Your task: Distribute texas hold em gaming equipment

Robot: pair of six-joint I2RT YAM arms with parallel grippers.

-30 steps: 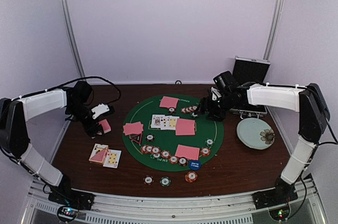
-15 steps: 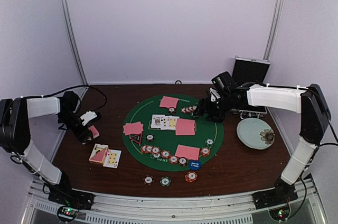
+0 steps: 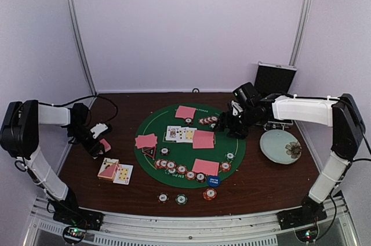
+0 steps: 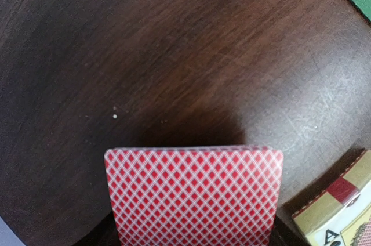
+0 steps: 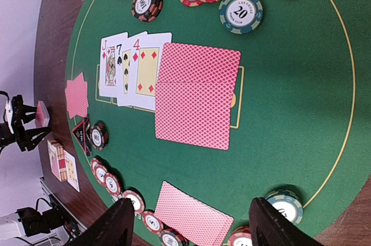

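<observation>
Your left fingers are clenched on a red-backed card, its diamond-pattern back facing the wrist camera (I can't tell whether that is one card or several). They sit over the left side of the dark wooden surface, off the green mat. Just beside them, nearer you, lies a pack of cards with a loose face-up card against it.

Your right fingers are spread apart and hold nothing, hovering over the mat's far right part. Below them two face-down cards overlap the jack, seven and four laid face up at the centre. A short row of chips lies at the far edge. Another face-down pair lies nearer you. The blue dealer disc lies just beside that pair, on the mat's near rim. Three loose chips lie off the mat, nearest you. The floral plate sits to the right.
</observation>
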